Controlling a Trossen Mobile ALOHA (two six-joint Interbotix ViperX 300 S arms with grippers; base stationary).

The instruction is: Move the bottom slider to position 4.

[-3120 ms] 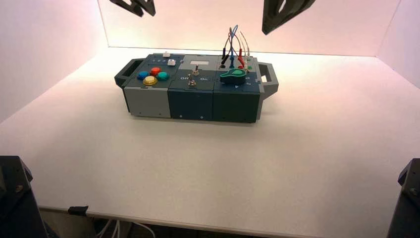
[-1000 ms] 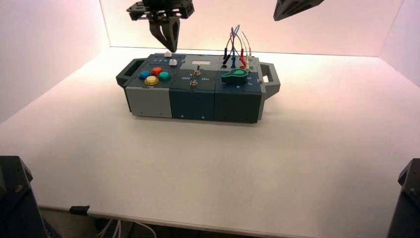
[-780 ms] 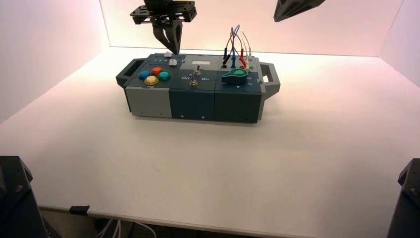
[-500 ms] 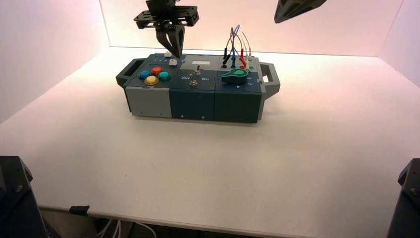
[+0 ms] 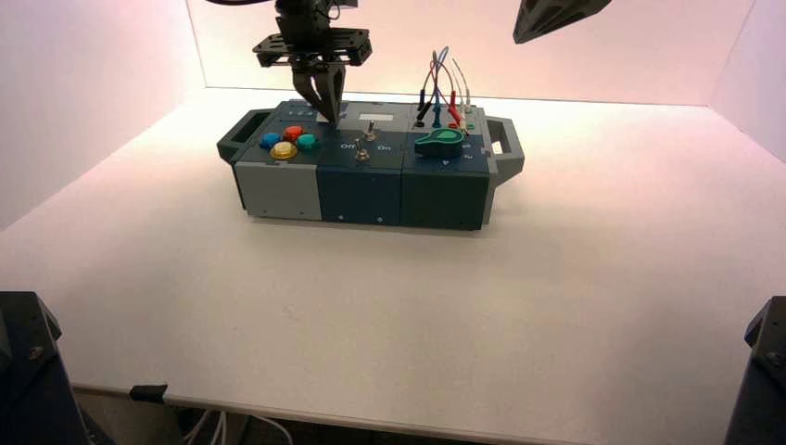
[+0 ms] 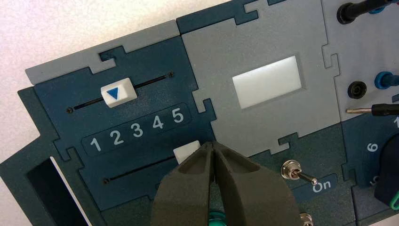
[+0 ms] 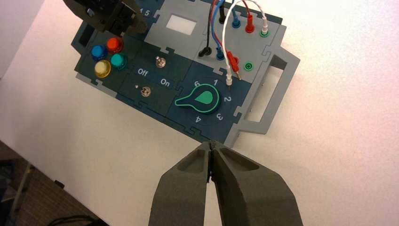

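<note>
Left gripper: upper left, closed, at bottom slider
Right gripper: top, closed

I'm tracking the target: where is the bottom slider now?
In left wrist view, the bottom slider sits beside the left gripper's fingertips.

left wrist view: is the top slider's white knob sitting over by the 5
No, the top slider's knob sits near the 2, toward the low-number end of its slot.

Sliders white, one with blue triangle; buttons red, blue, yellow, green; digits white.
</note>
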